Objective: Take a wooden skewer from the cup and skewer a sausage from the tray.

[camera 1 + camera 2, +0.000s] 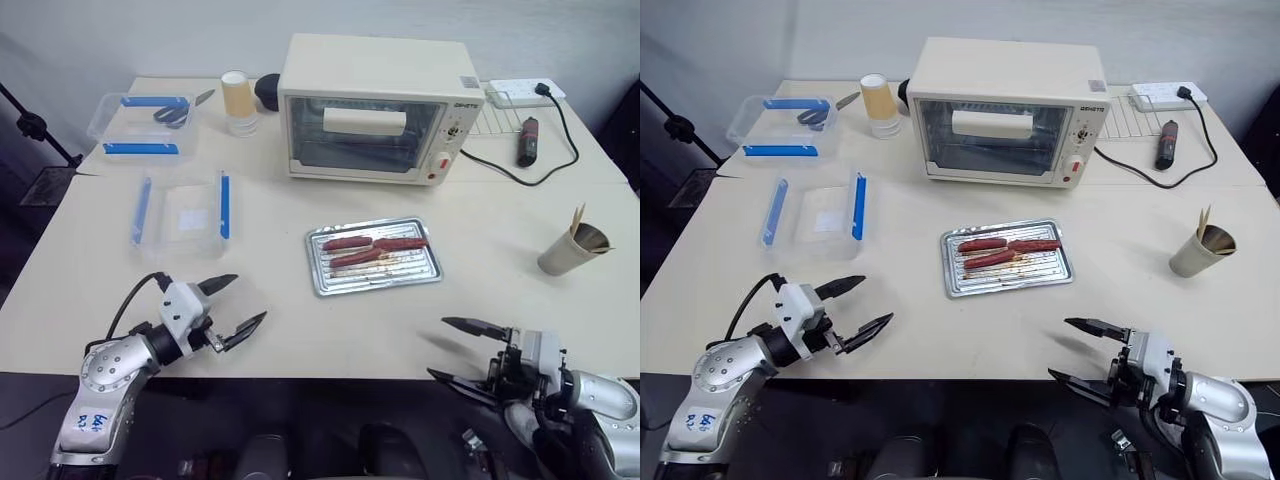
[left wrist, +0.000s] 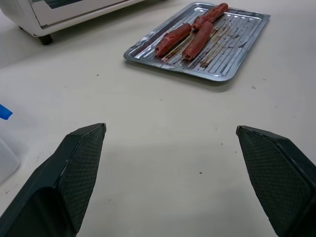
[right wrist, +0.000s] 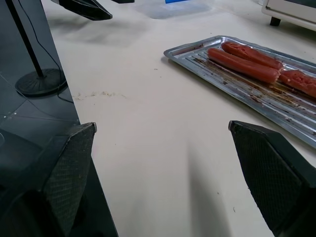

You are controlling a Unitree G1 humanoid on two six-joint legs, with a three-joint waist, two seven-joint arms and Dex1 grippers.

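Observation:
The shiny metal tray (image 1: 429, 272) lies in the middle of the table with three reddish-brown sausages (image 1: 347, 243) on its ridged bottom. The beige paper cup (image 1: 566, 254) stands near the table's right edge, with thin wooden skewers (image 1: 577, 218) poking out of it. My left gripper (image 1: 237, 307) hovers open over the front left of the table, pointing toward the tray and empty. Over the front right edge my right gripper (image 1: 450, 349) is open too, with nothing between its fingers. The tray (image 2: 232, 69) and its sausages (image 2: 196, 41) lie ahead of the left fingers.
A cream toaster oven (image 1: 372, 110) stands behind the tray. Two clear plastic boxes with blue clips (image 1: 183, 211) (image 1: 142, 125) sit at the left, a lidded yellowish cup (image 1: 238, 100) beside the oven. A power strip (image 1: 523, 92), cable and dark tool (image 1: 528, 141) lie back right.

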